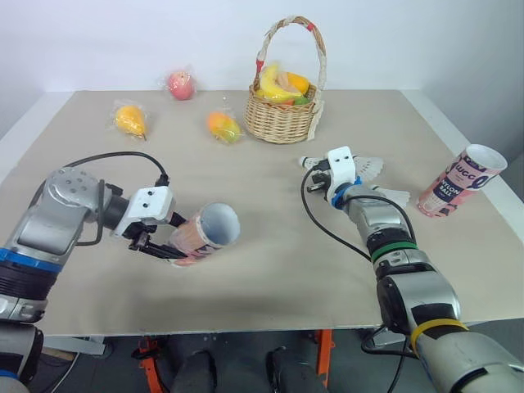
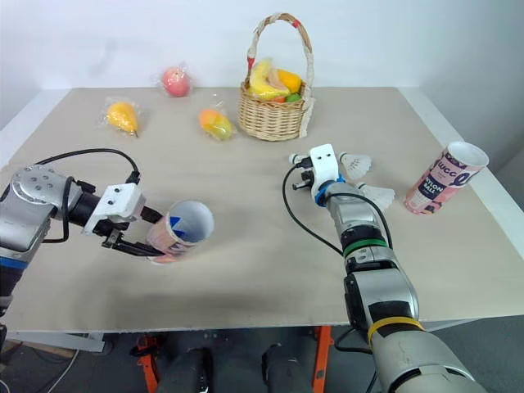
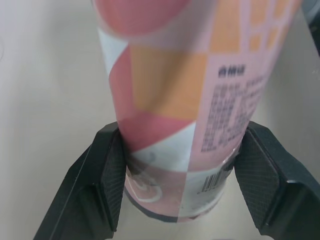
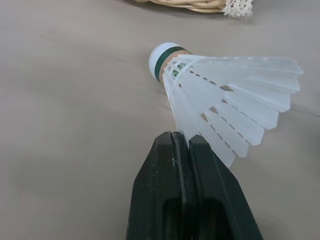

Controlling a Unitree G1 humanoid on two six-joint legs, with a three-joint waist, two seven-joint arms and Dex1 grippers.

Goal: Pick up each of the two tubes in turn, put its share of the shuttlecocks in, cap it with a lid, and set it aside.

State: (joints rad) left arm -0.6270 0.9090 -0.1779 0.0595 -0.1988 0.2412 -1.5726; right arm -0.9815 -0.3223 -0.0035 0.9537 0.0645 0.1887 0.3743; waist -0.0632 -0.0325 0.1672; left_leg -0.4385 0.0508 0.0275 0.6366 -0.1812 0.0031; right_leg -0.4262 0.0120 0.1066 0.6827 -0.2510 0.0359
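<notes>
From the head camera I see the left end effector (image 1: pixel 180 239) closed around the base of a pink tube (image 1: pixel 211 229). The tube is held on its side above the table (image 1: pixel 262 278), with its open mouth facing me. The second tube (image 1: pixel 458 182) stands upright near the table's right edge, well apart from the first, and its mouth is open too. The right end effector (image 1: pixel 316 177) sits low at the table's middle, just short of the fruit basket (image 1: pixel 282 115). Two white shuttlecocks (image 1: pixel 391 196) lie close beside that wrist.

In the left wrist view, both black pads (image 3: pixel 112 175) press on opposite sides of the tube near its bottom rim.

In the right wrist view, the fingers are pinched together on the feather edge of a shuttlecock (image 4: pixel 220 100). It lies on the table with its cork pointing away, and the basket's base is just beyond it.
</notes>
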